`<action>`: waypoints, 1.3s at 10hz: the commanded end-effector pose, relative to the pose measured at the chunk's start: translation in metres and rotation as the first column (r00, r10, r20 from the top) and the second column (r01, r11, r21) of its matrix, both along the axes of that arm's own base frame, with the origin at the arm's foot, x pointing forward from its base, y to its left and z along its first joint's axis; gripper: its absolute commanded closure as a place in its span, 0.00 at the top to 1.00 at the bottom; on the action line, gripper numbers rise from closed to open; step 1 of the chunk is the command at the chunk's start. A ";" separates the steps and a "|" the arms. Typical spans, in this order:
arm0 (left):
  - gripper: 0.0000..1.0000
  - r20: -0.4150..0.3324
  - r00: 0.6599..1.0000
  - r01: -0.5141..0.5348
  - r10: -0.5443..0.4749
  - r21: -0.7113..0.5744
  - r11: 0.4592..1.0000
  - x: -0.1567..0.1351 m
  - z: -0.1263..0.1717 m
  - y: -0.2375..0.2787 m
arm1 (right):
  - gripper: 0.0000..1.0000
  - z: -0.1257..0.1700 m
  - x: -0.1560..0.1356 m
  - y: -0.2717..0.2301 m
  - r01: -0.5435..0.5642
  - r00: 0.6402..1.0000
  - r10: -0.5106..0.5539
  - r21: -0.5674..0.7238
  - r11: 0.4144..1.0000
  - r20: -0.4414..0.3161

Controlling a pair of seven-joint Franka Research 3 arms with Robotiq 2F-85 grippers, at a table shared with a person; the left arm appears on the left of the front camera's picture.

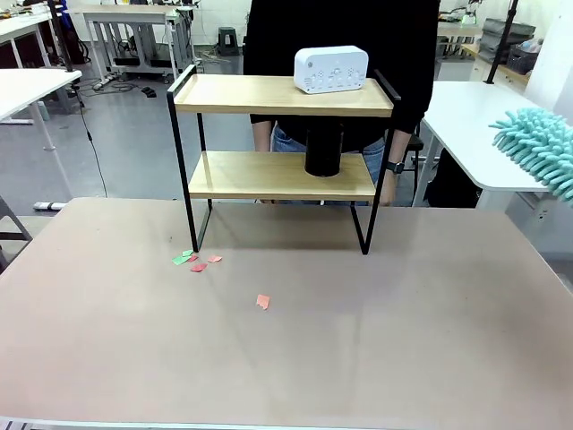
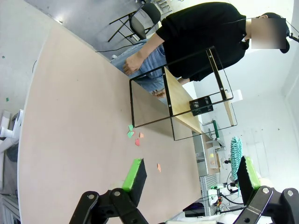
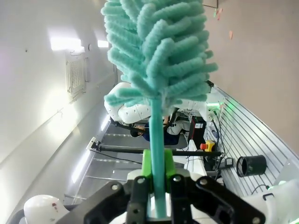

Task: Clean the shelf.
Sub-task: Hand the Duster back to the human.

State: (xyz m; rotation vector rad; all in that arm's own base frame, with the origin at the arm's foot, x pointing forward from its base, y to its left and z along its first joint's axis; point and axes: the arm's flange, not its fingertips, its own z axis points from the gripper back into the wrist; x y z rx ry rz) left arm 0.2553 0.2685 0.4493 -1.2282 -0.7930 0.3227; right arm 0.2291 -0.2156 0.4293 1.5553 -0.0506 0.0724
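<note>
Clamps the teal duster (image 3: 159,51) in the right pincer (image 3: 156,186), holds the left pincer (image 2: 190,171) wide apart, empty, above the counter (image 2: 79,130) facing the shelf (image 1: 242,94)

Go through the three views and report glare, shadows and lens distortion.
Front view: soft, even light, just faint shadow lines from the shelf on the table. Left wrist view: rolled sideways; the wide lens enlarges the open left gripper at the bottom. Right wrist view: ceiling lights blow out at upper left; the duster, clamped in the right gripper, looms large.
</note>
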 end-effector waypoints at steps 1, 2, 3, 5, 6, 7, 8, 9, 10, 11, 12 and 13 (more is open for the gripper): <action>1.00 0.000 1.000 0.000 0.000 0.000 1.000 0.000 0.000 0.000 | 0.12 0.000 0.000 0.000 -0.001 1.000 0.001 0.000 1.000 0.000; 1.00 -0.015 0.990 0.138 -0.137 0.063 0.988 -0.003 0.037 -0.014 | 0.12 0.024 0.009 0.021 -0.127 0.992 0.127 -0.036 0.991 0.016; 1.00 0.056 0.962 0.269 -0.269 0.011 0.963 0.004 0.080 -0.047 | 0.12 0.057 0.026 0.050 -0.266 0.959 0.275 -0.110 0.958 0.071; 1.00 0.009 0.794 0.607 -0.608 0.062 0.792 0.018 0.127 -0.136 | 0.12 0.109 0.059 0.119 -0.505 0.849 0.528 -0.253 0.825 0.027; 1.00 -0.057 0.696 0.718 -0.716 0.075 0.692 0.016 0.127 -0.174 | 0.12 0.117 0.066 0.155 -0.615 0.766 0.642 -0.334 0.714 -0.040; 1.00 -0.086 0.603 0.798 -0.793 0.061 0.600 0.009 0.122 -0.204 | 0.12 0.121 0.065 0.188 -0.705 0.673 0.734 -0.377 0.601 -0.090; 1.00 -0.101 0.536 0.844 -0.838 0.053 0.534 -0.001 0.111 -0.231 | 0.12 0.117 0.060 0.217 -0.774 0.584 0.796 -0.405 0.487 -0.158; 1.00 -0.107 0.460 0.887 -0.882 0.007 0.462 -0.013 0.101 -0.249 | 0.12 0.109 0.057 0.234 -0.811 0.529 0.827 -0.400 0.427 -0.189; 1.00 -0.129 0.481 0.876 -0.867 0.103 0.470 -0.024 0.087 -0.256 | 0.12 0.101 0.052 0.234 -0.789 0.569 0.804 -0.390 0.474 -0.173; 1.00 -0.111 0.695 0.704 -0.710 0.303 0.642 -0.023 0.092 -0.210 | 0.12 0.101 0.054 0.260 -0.773 0.592 0.793 -0.378 0.509 -0.145; 1.00 -0.128 0.467 0.884 -0.875 0.027 0.467 -0.011 0.099 -0.264 | 0.12 0.101 0.054 0.260 -0.773 0.592 0.793 -0.378 0.509 -0.145; 1.00 -0.128 0.467 0.884 -0.875 0.027 0.467 -0.011 0.099 -0.264 | 0.12 0.091 0.051 0.268 -0.804 0.546 0.819 -0.386 0.452 -0.178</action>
